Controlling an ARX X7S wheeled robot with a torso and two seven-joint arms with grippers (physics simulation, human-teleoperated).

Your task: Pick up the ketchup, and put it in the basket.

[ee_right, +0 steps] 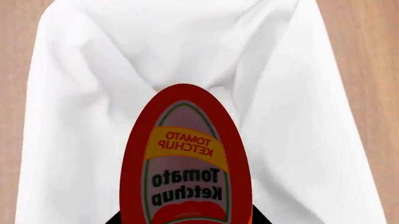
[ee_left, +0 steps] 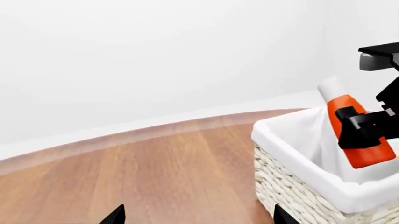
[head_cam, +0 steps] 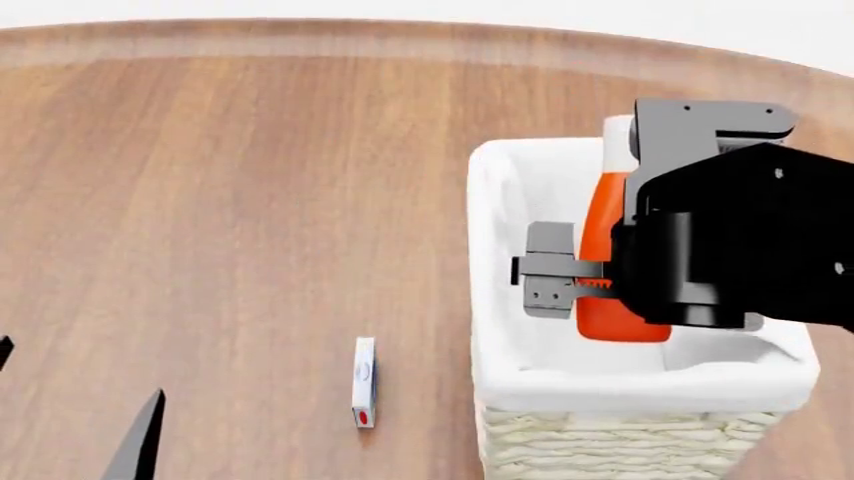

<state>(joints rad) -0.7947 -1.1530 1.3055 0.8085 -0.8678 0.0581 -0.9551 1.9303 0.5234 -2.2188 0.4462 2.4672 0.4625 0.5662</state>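
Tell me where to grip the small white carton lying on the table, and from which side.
Grip the small white carton across its narrow middle, coming straight down from above with the left gripper: it lies flat and slim on the table, long sides exposed, nothing beside it.

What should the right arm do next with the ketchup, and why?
Probably lower it a little, then open. The right gripper holds the ketchup tilted over the basket, its base inside the liner, but whether it touches the bottom cannot be told.
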